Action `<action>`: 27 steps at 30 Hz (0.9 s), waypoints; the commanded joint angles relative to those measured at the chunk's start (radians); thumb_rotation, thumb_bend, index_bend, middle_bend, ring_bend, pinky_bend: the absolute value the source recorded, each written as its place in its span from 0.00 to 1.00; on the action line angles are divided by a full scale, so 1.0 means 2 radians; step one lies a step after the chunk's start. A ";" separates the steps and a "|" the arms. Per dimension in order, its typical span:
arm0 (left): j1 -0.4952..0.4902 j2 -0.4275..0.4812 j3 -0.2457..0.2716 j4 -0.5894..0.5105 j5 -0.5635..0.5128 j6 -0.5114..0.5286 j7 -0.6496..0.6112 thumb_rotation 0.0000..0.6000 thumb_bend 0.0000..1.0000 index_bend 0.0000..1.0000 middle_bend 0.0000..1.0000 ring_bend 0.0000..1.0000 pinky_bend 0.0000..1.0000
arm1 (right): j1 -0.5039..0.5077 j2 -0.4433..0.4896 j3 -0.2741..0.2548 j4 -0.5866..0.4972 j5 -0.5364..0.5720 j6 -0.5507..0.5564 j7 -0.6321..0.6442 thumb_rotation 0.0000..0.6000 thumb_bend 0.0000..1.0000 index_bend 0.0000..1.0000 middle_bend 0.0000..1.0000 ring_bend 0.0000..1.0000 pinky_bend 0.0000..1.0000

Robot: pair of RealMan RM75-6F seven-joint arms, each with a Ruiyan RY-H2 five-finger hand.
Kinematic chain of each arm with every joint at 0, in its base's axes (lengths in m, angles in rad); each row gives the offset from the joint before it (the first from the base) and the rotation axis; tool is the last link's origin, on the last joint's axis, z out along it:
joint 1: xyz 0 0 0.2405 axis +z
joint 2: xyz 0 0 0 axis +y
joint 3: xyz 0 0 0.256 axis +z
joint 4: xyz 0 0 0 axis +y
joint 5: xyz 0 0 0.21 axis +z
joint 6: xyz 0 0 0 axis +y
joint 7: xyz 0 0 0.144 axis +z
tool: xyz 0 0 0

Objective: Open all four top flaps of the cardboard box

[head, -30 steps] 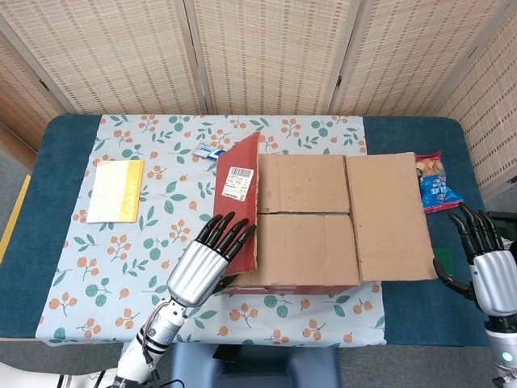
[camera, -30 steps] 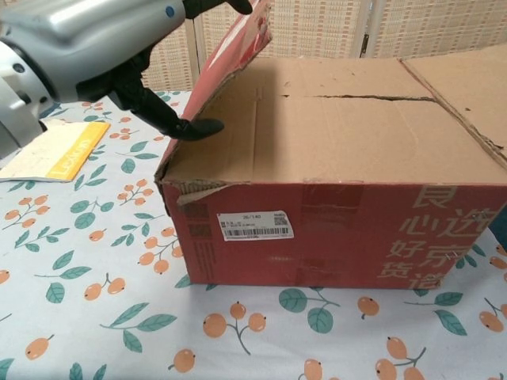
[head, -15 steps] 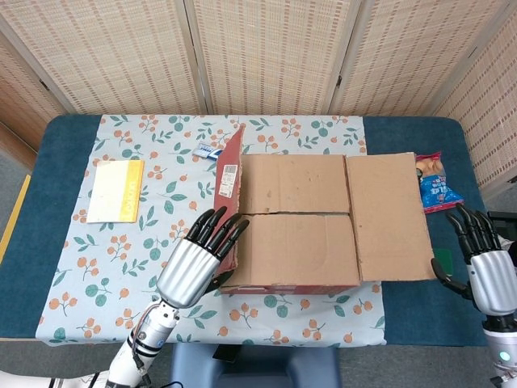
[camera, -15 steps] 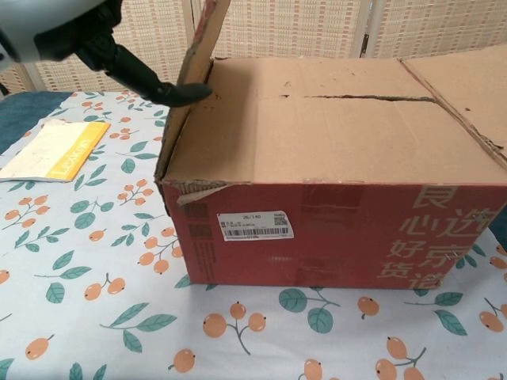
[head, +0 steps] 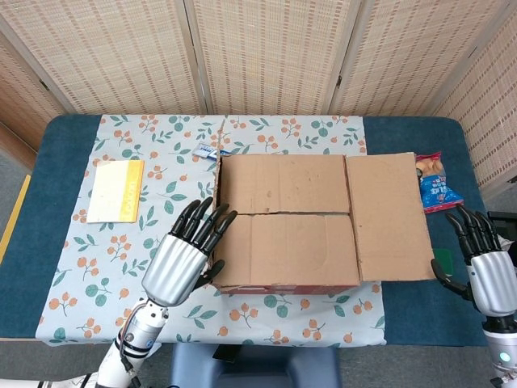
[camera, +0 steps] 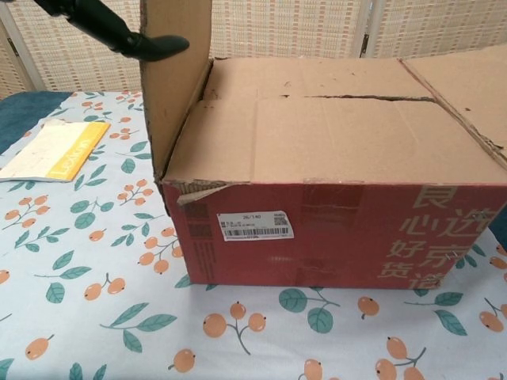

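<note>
The red cardboard box [head: 287, 287] [camera: 341, 229] stands mid-table. Its left flap [head: 218, 212] [camera: 176, 79] is upright, edge-on from above. The right flap [head: 388, 214] [camera: 467, 87] lies folded out flat. The far inner flap [head: 283, 182] and near inner flap [head: 291, 250] are down, meeting at a seam. My left hand [head: 187, 252] is at the box's left side, fingers spread along the flap's outer face; in the chest view its black thumb [camera: 119, 30] lies on the inner face, so the flap is pinched between them. My right hand [head: 487, 271] hovers open beyond the right flap, touching nothing.
A yellow booklet [head: 115, 190] [camera: 51, 150] lies on the floral cloth [head: 105, 259] to the left. A small blue-white packet [head: 208, 152] sits behind the box's far left corner. A snack bag [head: 436, 182] lies right of the folded-out flap. Woven screens stand behind the table.
The left flap has swung from leaning over the box to upright. My left hand moved left and outward with it. The right hand has barely moved.
</note>
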 commanded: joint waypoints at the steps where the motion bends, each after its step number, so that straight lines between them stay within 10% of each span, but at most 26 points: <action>1: 0.003 0.008 -0.004 -0.006 0.001 0.003 0.006 1.00 0.29 0.00 0.15 0.06 0.17 | 0.001 -0.001 0.000 0.000 0.001 -0.001 0.000 1.00 0.41 0.00 0.00 0.00 0.00; 27: 0.085 0.096 0.008 0.034 0.028 0.074 -0.098 1.00 0.29 0.00 0.15 0.06 0.16 | 0.003 -0.006 0.001 -0.004 0.006 -0.011 -0.018 1.00 0.41 0.00 0.00 0.00 0.00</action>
